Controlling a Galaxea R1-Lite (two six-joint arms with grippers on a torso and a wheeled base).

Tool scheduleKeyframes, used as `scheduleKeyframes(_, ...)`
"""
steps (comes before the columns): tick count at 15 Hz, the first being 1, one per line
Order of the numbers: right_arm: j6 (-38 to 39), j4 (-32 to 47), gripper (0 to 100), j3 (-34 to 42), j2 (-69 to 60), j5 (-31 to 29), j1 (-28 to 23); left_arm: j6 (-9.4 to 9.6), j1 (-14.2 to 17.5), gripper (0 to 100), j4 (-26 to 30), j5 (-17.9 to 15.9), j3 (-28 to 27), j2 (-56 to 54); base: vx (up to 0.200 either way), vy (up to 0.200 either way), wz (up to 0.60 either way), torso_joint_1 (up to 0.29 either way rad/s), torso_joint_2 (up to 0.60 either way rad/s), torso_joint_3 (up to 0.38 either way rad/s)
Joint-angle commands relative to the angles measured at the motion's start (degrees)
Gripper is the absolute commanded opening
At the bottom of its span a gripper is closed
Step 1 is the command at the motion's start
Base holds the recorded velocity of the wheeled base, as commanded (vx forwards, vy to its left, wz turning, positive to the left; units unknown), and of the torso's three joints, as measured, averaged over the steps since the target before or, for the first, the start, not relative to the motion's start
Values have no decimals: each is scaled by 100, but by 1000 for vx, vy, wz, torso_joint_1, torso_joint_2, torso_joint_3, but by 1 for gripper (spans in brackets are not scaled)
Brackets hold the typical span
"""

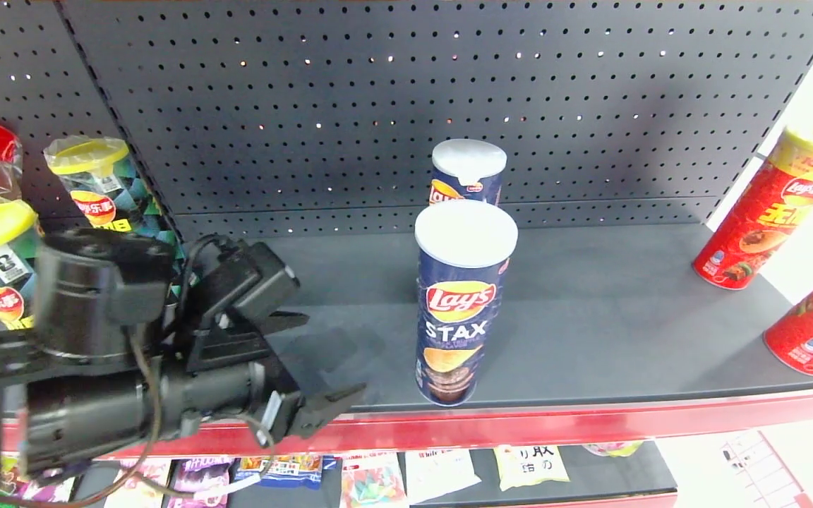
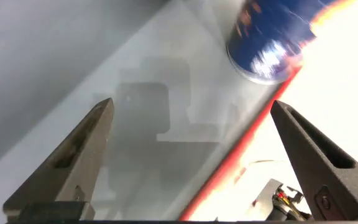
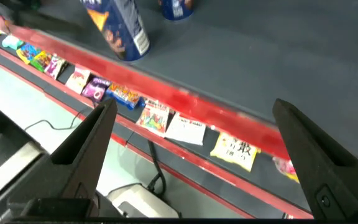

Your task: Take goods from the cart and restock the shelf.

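While the left claw (image 1: 332,356) hangs wide open and empty over the front edge of the shelf (image 1: 625,317), the blue chip can (image 1: 459,310) stands upright near it (a second can (image 1: 468,173) directly behind). The right claw (image 3: 194,104) is likewise wide open, holding nothing.
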Motion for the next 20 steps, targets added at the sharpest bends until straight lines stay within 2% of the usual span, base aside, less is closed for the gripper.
scheduleKeyframes(1,-11,39,100,452,-724,-6,2,-16,34,100,1497,355,422,-2482,0,0,0,0,0,0)
scheduleKeyframes(2,-11,153,100,566,-961,-58,-6,-16,43,100,2297,460,343,-3158,0,0,0,0,0,0)
scheduleKeyframes(3,-11,206,100,575,-1014,-93,-15,-16,52,100,2499,487,317,-3317,0,0,0,0,0,0)
scheduleKeyframes(4,-11,672,100,513,-1374,-533,-33,-60,193,100,4134,838,44,-4547,0,0,0,0,0,0)
scheduleKeyframes(5,-2,962,100,425,-1532,-955,-94,-244,509,100,5294,1032,-228,-5259,0,0,0,0,0,0)
scheduleKeyframes(6,6,1146,100,364,-1620,-1289,-173,-508,922,100,6244,1084,-430,-5760,0,0,0,0,0,0)
scheduleKeyframes(7,6,1234,100,346,-1664,-1438,-235,-640,1230,100,6727,1084,-527,-5988,0,0,0,0,0,0)
scheduleKeyframes(8,24,1331,100,355,-1761,-1535,-446,-895,1994,100,7307,1084,-562,-6384,0,0,0,0,0,0)
scheduleKeyframes(9,24,1340,100,355,-1761,-1535,-464,-912,2030,100,7325,1084,-553,-6402,0,0,0,0,0,0)
scheduleKeyframes(10,200,1348,100,390,-1690,-1535,-1044,-1176,2821,100,7500,1084,-360,-6700,0,0,0,0,0,0)
scheduleKeyframes(11,209,1348,100,399,-1664,-1535,-1149,-1194,2917,100,7492,1084,-316,-6744,0,0,0,0,0,0)
scheduleKeyframes(12,244,1436,100,487,-1629,-1535,-1606,-1194,3216,100,7483,1084,-96,-7008,0,0,0,0,0,0)
scheduleKeyframes(13,244,1489,100,522,-1655,-1535,-1738,-1194,3260,100,7456,1084,-17,-7078,0,0,0,0,0,0)
scheduleKeyframes(14,235,1691,100,821,-2007,-1526,-2300,-1202,3409,100,7342,1128,334,-7465,0,0,0,0,0,0)
scheduleKeyframes(15,235,1744,100,997,-2200,-1526,-2494,-1202,3506,100,7333,1260,449,-7597,0,0,0,0,0,0)
scheduleKeyframes(16,235,1867,100,1243,-2560,-1526,-2775,-1238,3735,100,7333,1427,668,-7773,0,0,0,0,0,0)
scheduleKeyframes(17,226,1955,100,1331,-2736,-1526,-2889,-1264,3814,100,7333,1445,756,-7861,0,0,0,0,0,0)
scheduleKeyframes(18,173,2131,100,1515,-3114,-1517,-3021,-1422,3814,100,7298,1506,853,-7861,0,0,0,0,0,0)
scheduleKeyframes(19,182,2104,100,1550,-3105,-1500,-3021,-1466,3814,100,7140,1471,950,-7887,0,0,0,0,0,0)
scheduleKeyframes(20,165,2078,100,1577,-3105,-1429,-3021,-1466,3700,100,6639,1462,1213,-8019,0,0,0,0,0,0)
